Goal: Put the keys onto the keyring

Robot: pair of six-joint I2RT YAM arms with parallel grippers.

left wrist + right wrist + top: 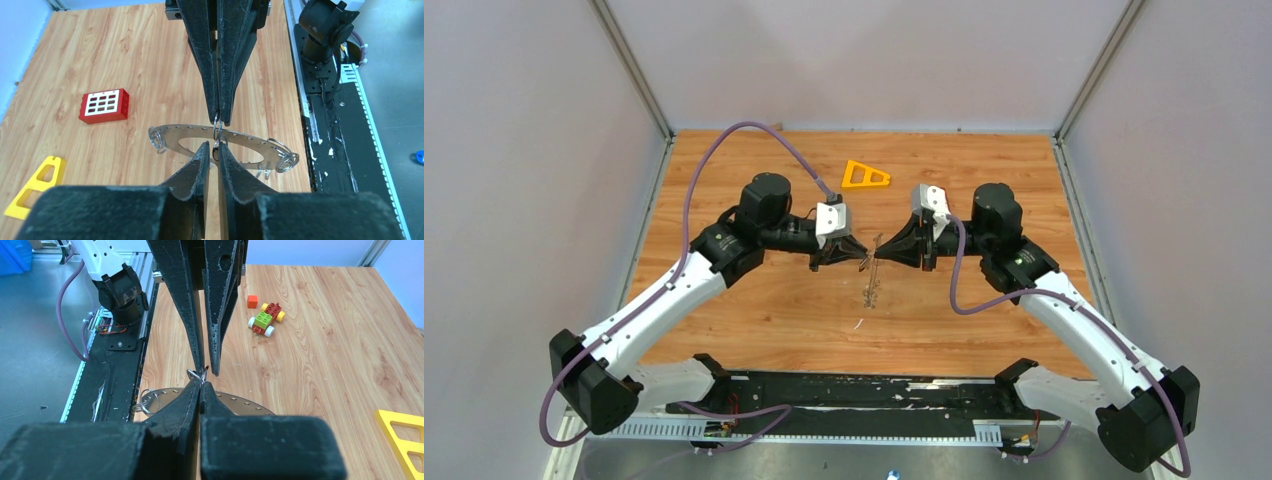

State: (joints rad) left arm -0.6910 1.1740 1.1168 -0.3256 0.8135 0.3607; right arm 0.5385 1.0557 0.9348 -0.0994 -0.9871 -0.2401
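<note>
We see the two arms meeting tip to tip above the middle of the wooden table (754, 320); between them is the keyring (245, 141), a large flat thin grey metal ring with a wide central hole and a row of small holes along its rim. From above it shows only as a thin line running near to far, and most of its length lies on the near side of the tips.

The left end effector (212, 147) is narrow; a slim gap separates its fingers, and a small wire loop (217, 131) on the keyring's rim sits in that gap. We cannot tell whether the fingers touch the loop.

The right end effector (200, 385) has its fingers pressed together with no gap. The same wire loop shows right at its tips, but we cannot tell whether it is pinched there.

Two more wire loops hang from the rim, one at the far end (159, 140) and one at the near end (286, 162). The keys are too small for us to pick out.

A small red keypad block with a white grid face (104, 106) lies on the table to the right of the meeting point, on its far side; a toy car of coloured bricks (264, 320) and a small orange cube (252, 301) lie to the left, the cube just beside the car; an orange triangular frame (865, 176) lies far of the tips, well apart from them.
</note>
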